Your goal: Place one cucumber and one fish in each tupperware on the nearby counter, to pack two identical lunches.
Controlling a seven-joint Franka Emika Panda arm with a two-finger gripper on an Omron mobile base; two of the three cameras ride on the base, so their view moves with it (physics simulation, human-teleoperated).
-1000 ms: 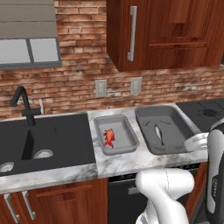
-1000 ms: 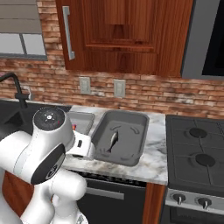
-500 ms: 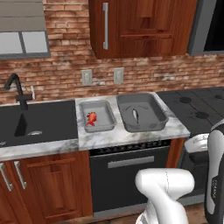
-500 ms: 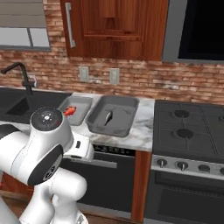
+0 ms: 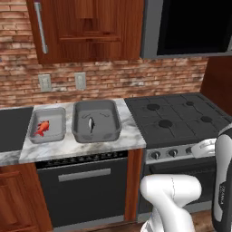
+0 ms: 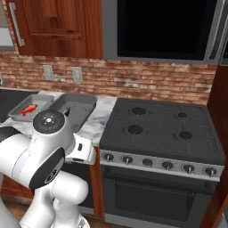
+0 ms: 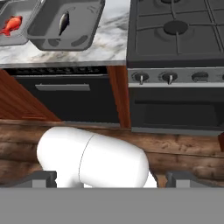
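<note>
1. Left base view: two grey tubs sit side by side on the tabletop (image 5: 131,133), between the sink and the stove (image 5: 176,118).
2. The small tub (image 5: 46,125) holds a red fish (image 5: 41,128); the large tub (image 5: 96,120) holds a grey fish (image 5: 91,123). I see no cucumber.
3. My tool (image 7: 107,177) stands wide, holding nothing, well apart from both tubs.
4. Judgement: a cucumber would be stiff, light and smooth; grip it across the middle.

Base driven right, stovetop (image 5: 179,118) now ahead, tupperware (image 5: 96,120) leftward
</note>
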